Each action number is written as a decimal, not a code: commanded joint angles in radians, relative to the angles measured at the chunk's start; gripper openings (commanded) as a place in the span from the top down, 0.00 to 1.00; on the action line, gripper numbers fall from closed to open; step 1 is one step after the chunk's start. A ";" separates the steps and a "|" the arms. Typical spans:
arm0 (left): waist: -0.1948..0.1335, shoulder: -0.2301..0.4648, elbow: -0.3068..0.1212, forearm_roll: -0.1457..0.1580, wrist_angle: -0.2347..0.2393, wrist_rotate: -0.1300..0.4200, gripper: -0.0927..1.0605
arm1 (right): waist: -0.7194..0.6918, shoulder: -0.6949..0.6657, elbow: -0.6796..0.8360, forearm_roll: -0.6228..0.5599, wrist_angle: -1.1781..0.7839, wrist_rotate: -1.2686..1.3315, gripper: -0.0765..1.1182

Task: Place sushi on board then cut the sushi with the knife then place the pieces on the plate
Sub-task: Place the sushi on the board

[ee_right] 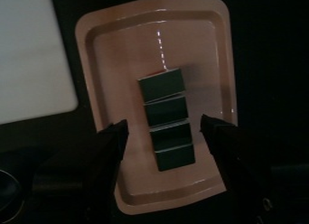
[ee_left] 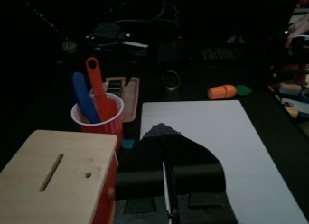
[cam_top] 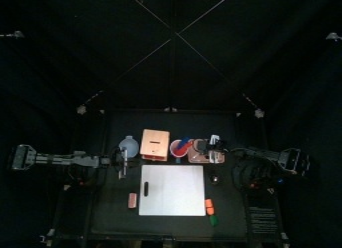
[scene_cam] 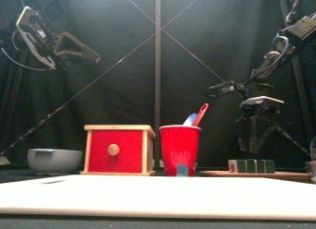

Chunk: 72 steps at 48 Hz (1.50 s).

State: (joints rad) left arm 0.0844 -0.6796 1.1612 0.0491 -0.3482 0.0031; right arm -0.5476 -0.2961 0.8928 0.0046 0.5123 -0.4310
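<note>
sushi roll [ee_right: 165, 119]: four dark green blocks in a row, lying along the middle of the pink tray [ee_right: 108, 47] at the far right of the bench [cam_top: 114, 217], not on the board. from the front it shows as a low row of green blocks. the right wrist view also shows the four blocks set end to end.

right fingers [ee_right: 223, 151]: spread wide, one on each side of the roll, pink tray showing between each finger and the blocks; nothing pinched. the front view adds that they hang just above the roll.

white cutting board [cam_top: 174, 189]: flat in the near middle of the bench, filling the foreground of the front view.

red cup [scene_cam: 180, 150]: just beyond the board's far edge, between box and tray. it holds a blue knife [scene_cam: 194, 117] and a red knife [scene_cam: 201, 110], both leaning right.

wooden box [scene_cam: 118, 150]: left of the cup. its red drawer front shows only from the front, the slot in its top in the left wrist and top views.

blue-grey bowl [scene_cam: 54, 160]: far left, beside the box.

left fingers [ee_left: 200, 178]: pressed together, empty, near the board's far left corner, with the box close beside them. the front view shows only part of that arm, high at the left.

loose toys: a pink toy [cam_top: 130, 199] left of the board, an orange toy [cam_top: 213, 204] and a green toy [cam_top: 214, 218] right of it. the front view does not show them.
</note>
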 commanded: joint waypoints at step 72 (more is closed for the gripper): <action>0.003 0.002 -0.020 -0.048 -0.009 -0.002 0.94 | -0.037 -0.081 -0.020 0.291 0.049 -0.227 0.42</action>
State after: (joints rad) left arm 0.0859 -0.6796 1.1612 0.0015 -0.3482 0.0031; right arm -0.5967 -0.3206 0.9004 0.2730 0.5507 -0.6611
